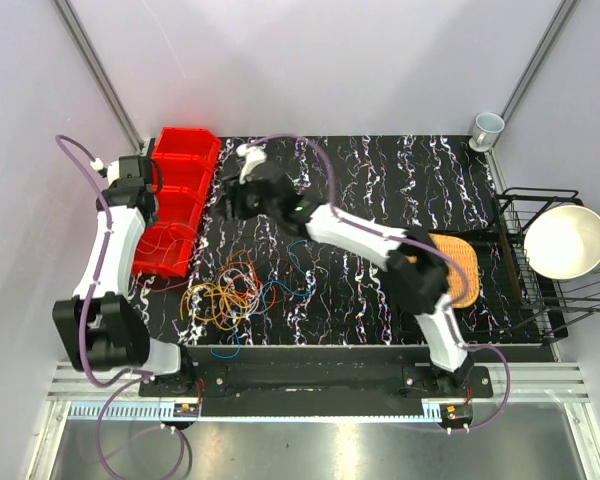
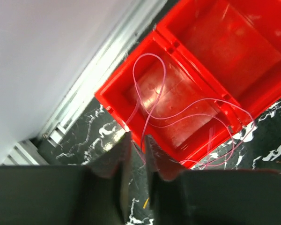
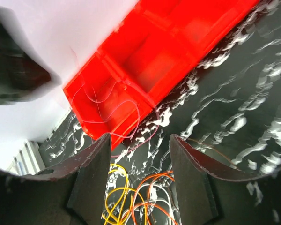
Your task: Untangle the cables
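Cables (image 1: 225, 295) seen as loose orange, yellow, red, blue loops (tangled) by table (image 1: 430, 170) near-left corner; pale strand (image 2: 150, 55) draped into red bin (image 2: 253, 47). Left gripper (image 2: 136, 154) narrowly parted, right gripper (image 3: 140, 140) spread wide.

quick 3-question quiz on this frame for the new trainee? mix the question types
1. True or false: the right pincer is clamped on an orange cable.
2. Where does the pale pink cable lie?
A. In a compartment of the red bin, trailing over its rim
B. Inside the cup
C. Among the tangle on the table
3. Short answer: what sits in the black wire rack?

Key
1. False: its fingers stand apart with nothing between them.
2. A
3. The white bowl.
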You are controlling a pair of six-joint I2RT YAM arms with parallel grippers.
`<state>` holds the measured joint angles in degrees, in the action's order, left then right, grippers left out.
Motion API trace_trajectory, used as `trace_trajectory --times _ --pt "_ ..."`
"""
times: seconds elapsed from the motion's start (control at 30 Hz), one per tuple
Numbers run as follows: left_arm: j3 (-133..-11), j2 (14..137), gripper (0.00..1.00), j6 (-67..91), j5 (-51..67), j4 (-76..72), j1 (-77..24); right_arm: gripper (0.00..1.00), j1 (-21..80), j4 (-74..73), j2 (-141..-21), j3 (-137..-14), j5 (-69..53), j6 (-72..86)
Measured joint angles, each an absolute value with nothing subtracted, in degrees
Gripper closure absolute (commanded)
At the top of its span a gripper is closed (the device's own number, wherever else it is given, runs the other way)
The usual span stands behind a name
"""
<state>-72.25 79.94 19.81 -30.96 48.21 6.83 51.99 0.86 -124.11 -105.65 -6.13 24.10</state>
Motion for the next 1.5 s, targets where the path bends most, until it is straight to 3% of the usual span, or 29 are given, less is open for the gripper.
trace_trajectory --times 0.07,0.1,0.43,0.7,1.0,1.5 --pt "-72.34 82.26 0.08 20.12 -29.47 48.84 7.33 0.40 50.87 2.37 -117.78 -99.50 -5.04 24.29" --pt "-72.38 83.40 0.01 20.32 -28.60 49.04 7.53 0.40 50.41 2.79 -114.93 -96.79 -4.89 24.36" --pt "-73.65 82.11 0.02 21.78 -27.97 51.05 5.19 0.37 49.43 2.35 -100.51 -79.77 -0.86 24.47" --pt "-72.82 82.39 0.12 26.48 -30.00 51.86 -10.15 0.37 46.52 -1.17 -97.47 -77.91 0.36 24.45" --pt "-71.46 94.72 0.23 30.28 -30.20 50.13 -13.30 0.37 42.76 -3.03 -96.60 -74.98 -1.10 24.49" --pt "-71.16 104.16 0.26 31.46 -31.29 45.60 -13.45 0.37 40.66 -3.11 -96.60 -74.65 -5.67 25.56"
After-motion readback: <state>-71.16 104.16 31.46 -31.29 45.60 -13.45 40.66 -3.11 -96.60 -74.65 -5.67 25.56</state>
